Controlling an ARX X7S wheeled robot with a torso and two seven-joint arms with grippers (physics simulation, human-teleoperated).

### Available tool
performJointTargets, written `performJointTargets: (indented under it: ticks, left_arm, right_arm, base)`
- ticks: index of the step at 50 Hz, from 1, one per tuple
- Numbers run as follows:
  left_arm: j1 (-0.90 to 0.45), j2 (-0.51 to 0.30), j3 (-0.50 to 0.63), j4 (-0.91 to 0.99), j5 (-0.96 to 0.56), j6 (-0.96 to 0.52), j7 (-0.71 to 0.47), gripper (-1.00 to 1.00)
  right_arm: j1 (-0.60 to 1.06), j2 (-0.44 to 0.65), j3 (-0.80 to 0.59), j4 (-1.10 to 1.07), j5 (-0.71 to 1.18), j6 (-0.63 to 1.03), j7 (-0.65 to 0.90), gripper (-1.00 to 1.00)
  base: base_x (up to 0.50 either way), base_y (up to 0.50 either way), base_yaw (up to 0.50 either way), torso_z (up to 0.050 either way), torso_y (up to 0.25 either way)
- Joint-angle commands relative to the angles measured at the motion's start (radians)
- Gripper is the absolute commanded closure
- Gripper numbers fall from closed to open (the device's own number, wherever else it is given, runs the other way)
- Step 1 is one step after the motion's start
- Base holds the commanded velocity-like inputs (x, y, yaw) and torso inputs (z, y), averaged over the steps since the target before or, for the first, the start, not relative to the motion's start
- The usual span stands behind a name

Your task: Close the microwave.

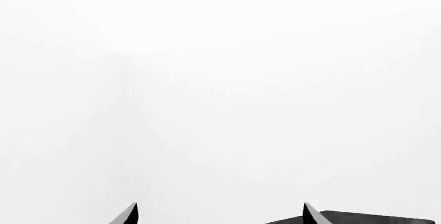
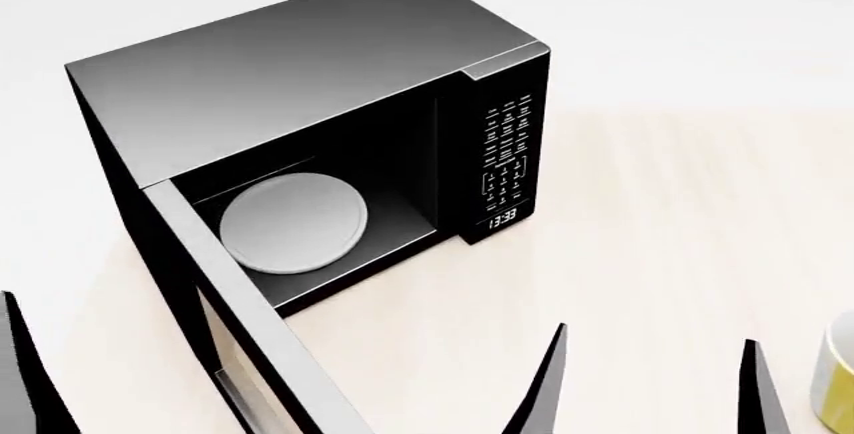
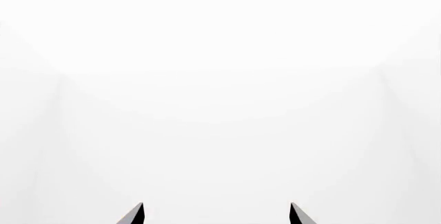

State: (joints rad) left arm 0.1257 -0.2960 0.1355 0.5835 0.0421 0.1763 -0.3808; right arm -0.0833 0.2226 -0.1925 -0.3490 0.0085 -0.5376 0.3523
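While your right gripper [image 2: 654,384] hung with its two dark fingertips spread apart and nothing between them, it sat at about five o'clock in the head view, above the pale wooden table [image 2: 641,244]. Your left gripper [image 1: 219,213] was likewise spread and empty in its wrist view; only one of its fingers [image 2: 20,364] showed in the head view, at eight o'clock. The microwave [image 2: 307,104] stood at eleven o'clock, its door [image 2: 240,324] swung wide toward seven o'clock, the white plate [image 2: 291,223] inside, the keypad [image 2: 507,149] and clock display [image 2: 502,219] facing you. A yellow-and-white mug [image 2: 838,384] sat at four o'clock.
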Motion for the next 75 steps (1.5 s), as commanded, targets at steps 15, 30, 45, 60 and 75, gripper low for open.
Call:
performJointTargets:
  ticks: [15, 30, 45, 60, 75]
  left_arm:
    - [-0.141, -0.450, -0.013, -0.141, -0.539, -0.185, 0.659, -1.00]
    - [-0.278, -0.436, 0.095, -0.323, -0.432, -0.172, 0.774, -1.00]
    - [-0.335, -0.413, 0.192, -0.337, -0.403, -0.194, 0.853, -1.00]
    - [-0.364, -0.347, 0.219, -0.372, -0.376, -0.153, 0.842, -1.00]
    - [-0.400, -0.257, 0.241, -0.460, -0.348, -0.092, 0.823, -1.00]
  right_arm:
    - [0.001, -0.001, -0.010, 0.041, -0.013, -0.004, 0.003, -1.00]
    - [0.003, 0.004, -0.019, 0.052, -0.017, -0.004, 0.011, -1.00]
    - [0.002, 0.009, -0.026, 0.059, -0.023, -0.005, 0.021, -1.00]
    - [0.002, 0.016, -0.039, 0.072, -0.026, -0.011, 0.024, -1.00]
    - [0.004, 0.022, -0.048, 0.078, -0.023, -0.010, 0.028, -1.00]
  base:
    - [0.00, 0.00, 0.00, 0.000, 0.000]
    - [0.00, 0.00, 0.00, 0.000, 0.000]
    - [0.00, 0.00, 0.00, 0.000, 0.000]
    - [0.00, 0.00, 0.00, 0.000, 0.000]
    - [0.00, 0.00, 0.00, 0.000, 0.000]
